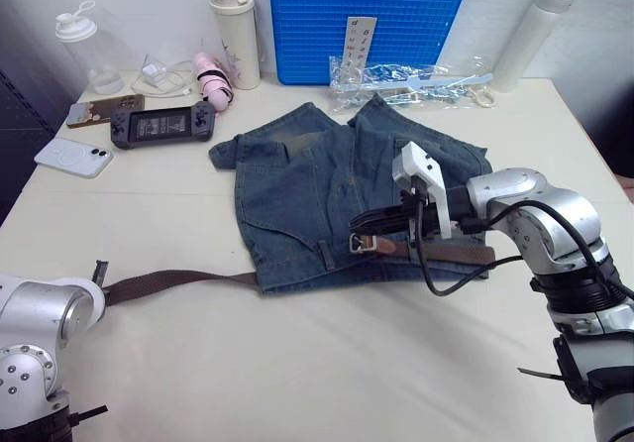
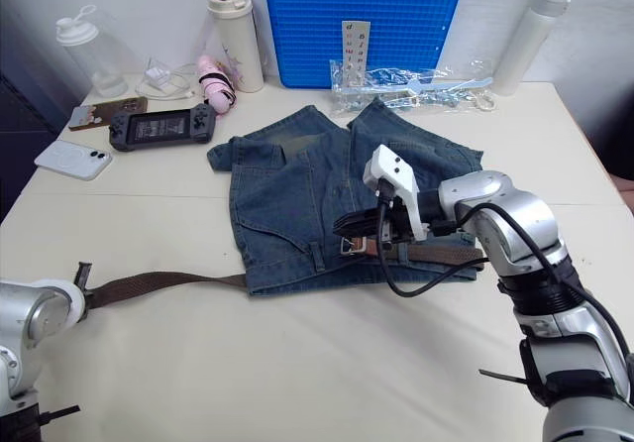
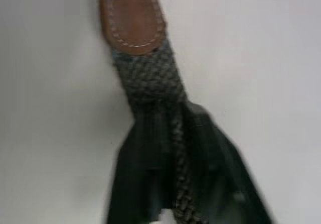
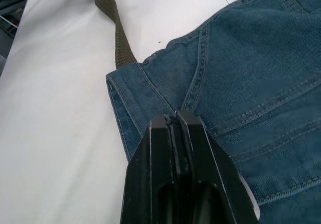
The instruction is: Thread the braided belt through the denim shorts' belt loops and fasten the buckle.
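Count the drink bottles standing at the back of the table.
3. A clear bottle at the back left corner, a white tumbler with a purple lid beside the blue tray, and a white flask leaning at the back right.

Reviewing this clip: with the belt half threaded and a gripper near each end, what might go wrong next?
1. The left gripper clamps the braided belt just behind its leather tip; a strong pull may drag the denim shorts across the table instead of feeding the strap.
2. The right gripper is shut in the air above the buckle on the waistband; it may pinch denim with it, bunching the fabric.
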